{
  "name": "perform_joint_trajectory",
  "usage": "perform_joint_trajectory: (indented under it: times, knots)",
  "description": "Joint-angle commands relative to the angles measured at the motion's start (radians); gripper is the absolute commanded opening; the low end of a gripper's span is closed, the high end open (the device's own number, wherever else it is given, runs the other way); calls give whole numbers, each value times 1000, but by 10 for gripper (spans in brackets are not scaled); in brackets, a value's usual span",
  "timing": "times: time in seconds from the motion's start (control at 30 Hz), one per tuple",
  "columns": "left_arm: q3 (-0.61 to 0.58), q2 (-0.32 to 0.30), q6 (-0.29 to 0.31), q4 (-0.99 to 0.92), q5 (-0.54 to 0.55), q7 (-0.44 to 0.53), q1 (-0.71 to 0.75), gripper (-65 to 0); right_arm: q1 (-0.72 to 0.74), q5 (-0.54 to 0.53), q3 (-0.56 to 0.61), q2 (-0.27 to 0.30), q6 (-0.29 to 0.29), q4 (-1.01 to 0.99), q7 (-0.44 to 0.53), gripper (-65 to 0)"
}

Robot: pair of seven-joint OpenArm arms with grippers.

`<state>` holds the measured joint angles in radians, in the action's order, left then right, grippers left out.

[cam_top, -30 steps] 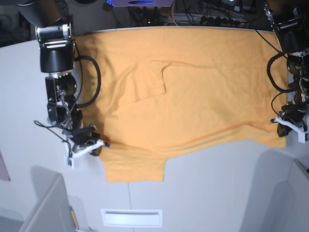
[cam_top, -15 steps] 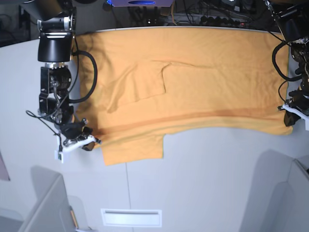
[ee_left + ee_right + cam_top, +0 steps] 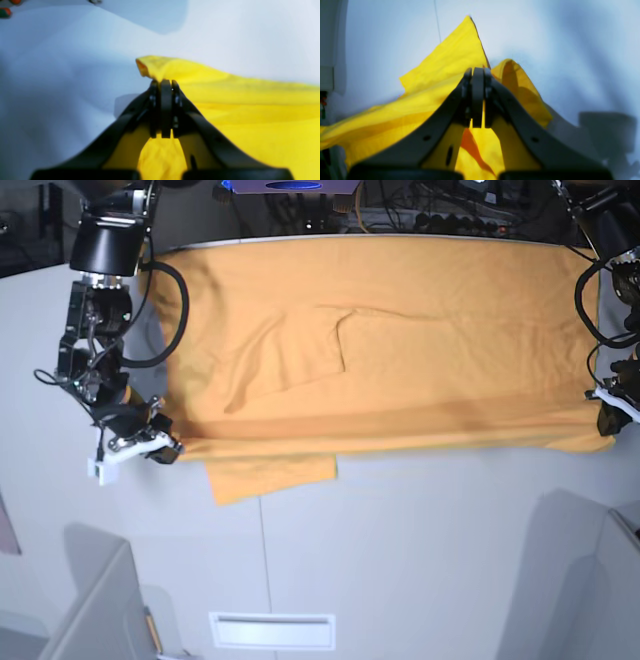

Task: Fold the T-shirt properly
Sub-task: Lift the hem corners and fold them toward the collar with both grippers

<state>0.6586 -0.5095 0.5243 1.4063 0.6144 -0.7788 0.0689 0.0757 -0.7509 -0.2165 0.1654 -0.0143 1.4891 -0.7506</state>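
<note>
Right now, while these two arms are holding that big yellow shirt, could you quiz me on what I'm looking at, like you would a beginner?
1. True or false: the left gripper and the right gripper are both shut on the plain orange-yellow cotton T-shirt.
2. Which part of the shirt sticks out below the pulled-up edge in the base view? A) a sleeve B) the collar C) a white tag
3. Fill in: the shirt lies spread on a pale grey ____.

Key: 1 true; 2 A; 3 table.
</note>
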Motion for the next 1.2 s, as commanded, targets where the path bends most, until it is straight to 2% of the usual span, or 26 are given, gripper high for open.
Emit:
perform_joint_trajectory:
  times: [0.0, 0.33, 0.4, 0.47, 0.57, 0.67, 0.9, 1.17]
  knots:
    - [10, -27, 1, 35, 11, 20, -2, -650, 8, -19, -4, 9, -6, 37, 9, -650]
    - [11, -30, 1, 71, 11, 19, 39, -650, -104, -19, -11, -22, -6, 196, -59, -650]
    - [11, -31, 1, 71, 11, 19, 42, -650, -110, -20, -56, -33, -6, 229, -102, -650]
    - [11, -31, 1, 71, 11, 19, 42, -650, -110, -28, -120, -66, -13, 255, -154, -650]
    - [11, -31, 1, 71, 11, 19, 42, -650, -107, -72, -202, -82, -13, 282, -231, -650]
    - [11, -28, 1, 83, 9, 19, 42, -650, -116, -109, -206, -83, -8, 310, -272, -650]
    - [11, -25, 0, 158, 5, 17, 95, -650, -218, -152, -211, -86, -6, 382, -272, -650]
    - [11, -31, 0, 192, 9, 17, 171, -650, -265, -144, -209, -77, -6, 381, -274, -650]
